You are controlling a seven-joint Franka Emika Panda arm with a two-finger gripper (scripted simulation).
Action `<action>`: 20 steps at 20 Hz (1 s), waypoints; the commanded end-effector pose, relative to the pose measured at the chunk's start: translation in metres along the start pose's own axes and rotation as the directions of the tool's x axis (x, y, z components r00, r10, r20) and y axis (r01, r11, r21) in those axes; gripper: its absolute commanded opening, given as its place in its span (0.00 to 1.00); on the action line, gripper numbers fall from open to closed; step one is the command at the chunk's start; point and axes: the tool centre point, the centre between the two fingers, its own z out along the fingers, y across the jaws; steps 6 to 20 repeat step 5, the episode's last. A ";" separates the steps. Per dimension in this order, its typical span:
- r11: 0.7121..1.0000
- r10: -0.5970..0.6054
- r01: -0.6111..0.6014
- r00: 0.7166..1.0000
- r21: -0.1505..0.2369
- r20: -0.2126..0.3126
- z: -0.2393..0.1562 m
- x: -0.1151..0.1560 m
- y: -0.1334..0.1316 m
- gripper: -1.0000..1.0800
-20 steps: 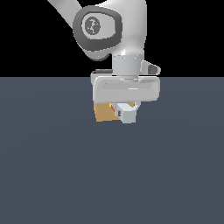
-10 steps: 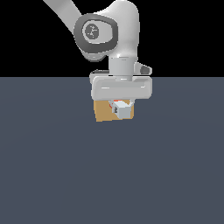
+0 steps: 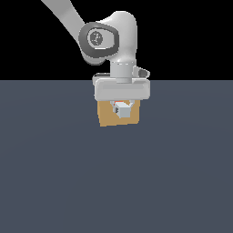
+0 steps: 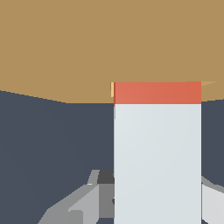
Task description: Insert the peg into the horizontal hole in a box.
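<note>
Peg (image 4: pixel 157 148): slim square bar, white half toward the tool, orange-red half mostly gone into the tan box (image 4: pixel 87 43), only a short red band showing at the face. The hole (image 4: pixel 113 89) shows just as a thin pale edge beside the red band, so the peg looks partly inserted and roughly square to the face. In the exterior view the box (image 3: pixel 109 119) sits on the dark counter (image 3: pixel 113 182), with the peg's white end (image 3: pixel 122 110) in front of its face, right under the tool (image 3: pixel 122 108). The tool is clamped on the peg's white half; grey fingers (image 4: pixel 83 201) flank it near its rear end. Handling guess: peg is rigid, light, flat-sided, so a grip on the flats holds fine and won't crush; smooth sides could slip if the tip jams. Holding the rear white end keeps the fingers clear of the box. Push straight along the axis; any tilt probably binds in the tight hole.
</note>
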 end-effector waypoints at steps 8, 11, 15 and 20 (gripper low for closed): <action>1.000 -0.009 0.009 1.000 -0.005 -0.004 -0.002 0.008 0.003 0.00; 1.000 -0.009 0.009 1.000 -0.005 -0.004 -0.002 0.008 0.003 0.00; 1.000 -0.009 0.009 1.000 -0.005 -0.004 -0.002 0.008 0.003 0.00; 1.000 -0.009 0.009 1.000 -0.005 -0.004 -0.002 0.008 0.003 0.00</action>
